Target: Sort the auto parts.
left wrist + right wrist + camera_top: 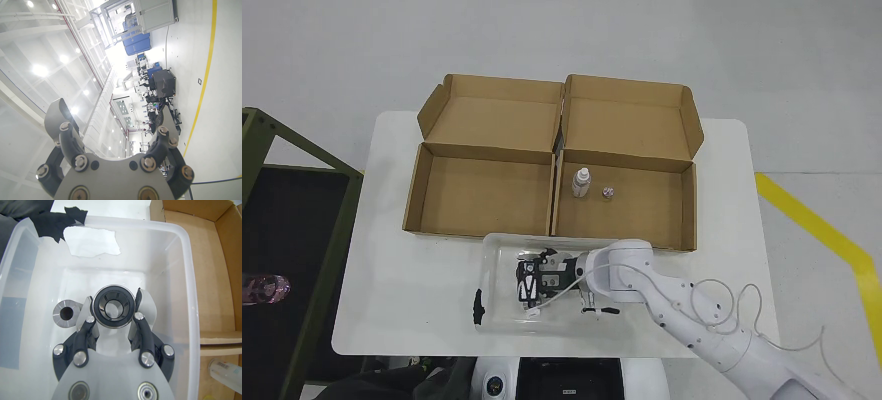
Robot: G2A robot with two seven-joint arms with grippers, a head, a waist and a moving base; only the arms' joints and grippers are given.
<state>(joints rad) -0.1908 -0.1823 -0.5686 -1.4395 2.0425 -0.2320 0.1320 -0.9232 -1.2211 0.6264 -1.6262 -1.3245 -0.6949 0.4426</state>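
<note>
Translucent plastic bin (492, 300) sits at the near edge of the white table (412, 290), long side across. Right arm comes in from the near right, and the right gripper (114, 306) is down inside the bin. Its fingers are clamped on a cylindrical bearing (115, 308) with a steel body, a black end ring and an open bore, one pad on each side of the barrel. The bearing is seen end-on in the wrist view; whether it rests on the bin floor or hangs just above it, cannot tell.

Just beside it lies a short steel sleeve (66, 323) with a dark centre hole. It stands against the outer face of one finger, on the far side of that finger from the bearing. Touching or a hair apart: unclear. In the top view the right gripper (532, 280) is in the left half of the bin.

Black tape (51, 224), ragged-edged, is stuck over one corner of the bin rim (191, 294).

Beyond the bin, two open cardboard boxes stand side by side with their lids folded back away from the robot. The left box (482, 195) shows bare floor. The right box (642, 200) holds a small pale bottle (582, 182) near its left wall, with a small round part (608, 191) just beside it, the two apart. The near wall of the right box runs close alongside the far rim of the bin.

Left gripper (112, 106): fingers spread wide, nothing between them, pointing out at the hall ceiling and floor.
</note>
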